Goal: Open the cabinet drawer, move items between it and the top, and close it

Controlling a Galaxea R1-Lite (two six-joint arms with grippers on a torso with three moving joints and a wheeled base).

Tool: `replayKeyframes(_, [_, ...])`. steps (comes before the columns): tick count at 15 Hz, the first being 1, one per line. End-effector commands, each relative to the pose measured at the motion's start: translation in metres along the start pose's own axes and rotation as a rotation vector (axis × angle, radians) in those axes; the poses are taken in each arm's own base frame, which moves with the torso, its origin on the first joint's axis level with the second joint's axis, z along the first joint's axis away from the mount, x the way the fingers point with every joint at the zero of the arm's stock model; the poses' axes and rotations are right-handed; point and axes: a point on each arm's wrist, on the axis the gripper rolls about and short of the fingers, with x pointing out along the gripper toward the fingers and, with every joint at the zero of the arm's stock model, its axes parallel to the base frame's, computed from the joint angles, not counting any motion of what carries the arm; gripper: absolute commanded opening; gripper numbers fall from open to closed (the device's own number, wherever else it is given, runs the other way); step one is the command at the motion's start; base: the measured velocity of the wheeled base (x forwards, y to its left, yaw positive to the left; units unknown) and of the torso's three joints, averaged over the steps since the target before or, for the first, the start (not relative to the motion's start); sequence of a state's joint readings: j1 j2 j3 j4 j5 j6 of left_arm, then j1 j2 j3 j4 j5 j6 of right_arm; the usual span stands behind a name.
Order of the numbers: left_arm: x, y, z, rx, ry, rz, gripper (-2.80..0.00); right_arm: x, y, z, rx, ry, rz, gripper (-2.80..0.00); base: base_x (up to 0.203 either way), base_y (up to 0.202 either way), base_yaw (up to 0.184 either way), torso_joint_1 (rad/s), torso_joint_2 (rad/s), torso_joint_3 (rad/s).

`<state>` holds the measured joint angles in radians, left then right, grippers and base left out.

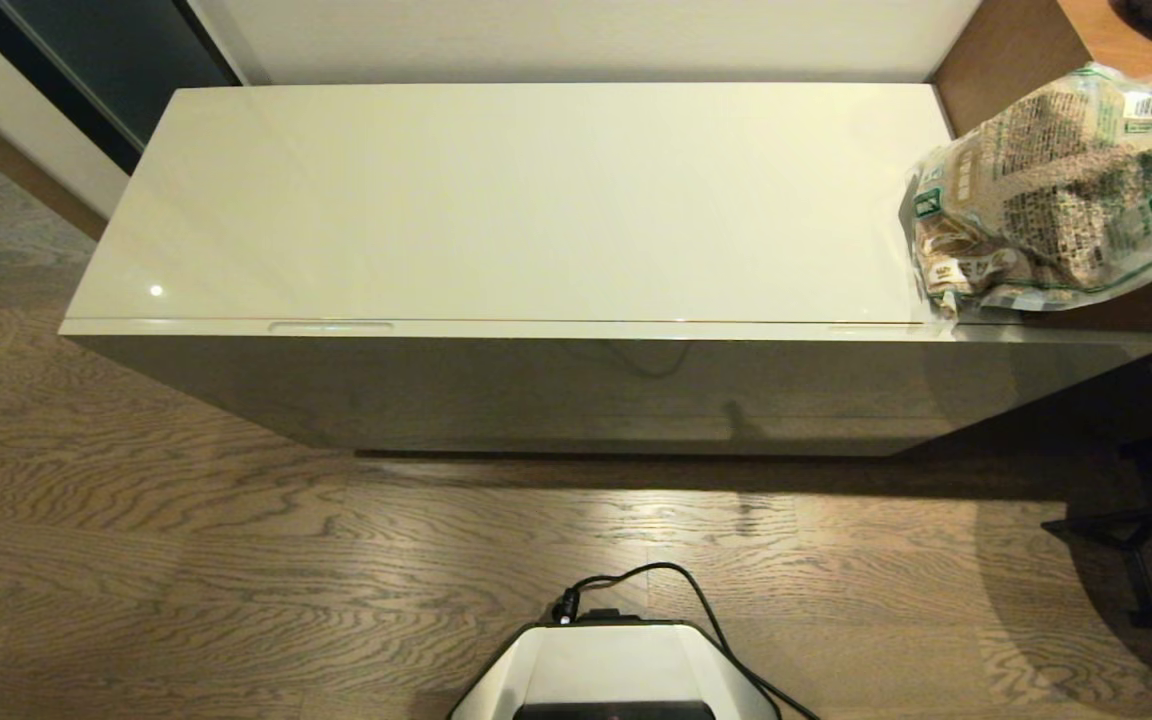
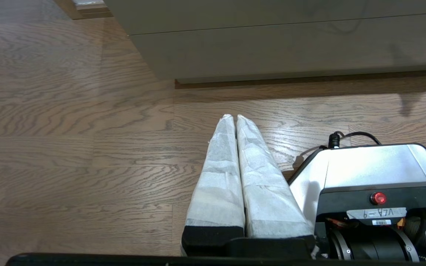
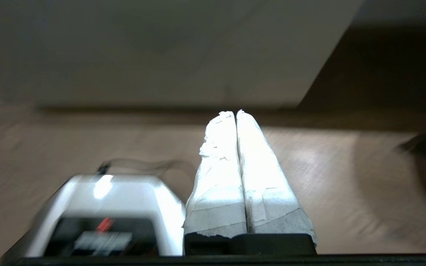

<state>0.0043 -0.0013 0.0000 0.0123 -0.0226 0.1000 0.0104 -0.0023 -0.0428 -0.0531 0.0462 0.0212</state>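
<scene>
1. Your left gripper [image 2: 235,117] has its jaws clenched flat together with nothing between them; it hangs low over the wooden floor [image 2: 68,147], beside the robot base [image 2: 368,166] and short of the cabinet front [image 2: 290,48].
2. Your right gripper [image 3: 235,112] likewise has its jaws pressed together and empty; it sits low above the floor on the other side of the base, pointed toward the cabinet's front.
3. Neither gripper appears in the head view; both arms are parked down beside the base.
4. The cabinet top [image 1: 536,200], a long glossy cream surface, lies directly ahead of you. Most of it is bare.
5. The clear crinkly bag [image 1: 1066,190], with brown contents and green-white print, lies at the right end of that top. Its lower left corner rests on the cream surface near the front edge; the rest of it reaches out over the brown wooden tabletop [image 1: 1026,40] that adjoins the cabinet on the right.
6. The drawer is closed: the front face shows only a thin seam line in the left wrist view, and the recessed handle strip [image 1: 331,326] sits flush along the front edge.
7. A black cable [image 1: 676,580] runs from the base across the floor.
</scene>
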Motion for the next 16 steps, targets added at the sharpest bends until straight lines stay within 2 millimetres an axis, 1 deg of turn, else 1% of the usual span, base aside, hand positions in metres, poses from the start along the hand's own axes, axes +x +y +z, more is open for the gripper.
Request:
replayKeyframes(1, [0.0, 0.0, 0.0, 0.001, 0.001, 0.0, -2.8, 0.001, -0.001, -0.008, -0.019, -0.018, -0.028, -2.8, 0.0, 0.0, 0.0, 0.0, 0.0, 0.0])
replayKeyframes(2, [0.0, 0.0, 0.0, 0.001, 0.001, 0.0, -2.8, 0.0, -0.001, -0.016, -0.029, 0.06, -0.048, -2.8, 0.0, 0.0, 0.0, 0.0, 0.0, 0.0])
replayKeyframes(3, [0.0, 0.0, 0.0, 0.001, 0.001, 0.0, -2.8, 0.0, -0.002, -0.019, -0.038, 0.093, -0.052, -2.8, 0.0, 0.0, 0.0, 0.0, 0.0, 0.0])
replayKeyframes(6, [0.0, 0.0, 0.0, 0.001, 0.001, 0.0, -2.8, 0.001, -0.002, -0.017, -0.042, 0.068, -0.058, -2.8, 0.0, 0.0, 0.0, 0.0, 0.0, 0.0])
replayKeyframes(9, [0.0, 0.0, 0.0, 0.001, 0.001, 0.0, -2.8, 0.001, -0.002, -0.018, 0.014, 0.067, -0.065, -2.8, 0.0, 0.0, 0.0, 0.0, 0.0, 0.0])
replayKeyframes(16, [0.0, 0.0, 0.0, 0.0, 0.001, 0.0, -2.8, 0.001, -0.002, -0.018, 0.019, 0.068, -0.066, -2.8, 0.0, 0.0, 0.0, 0.0, 0.0, 0.0])
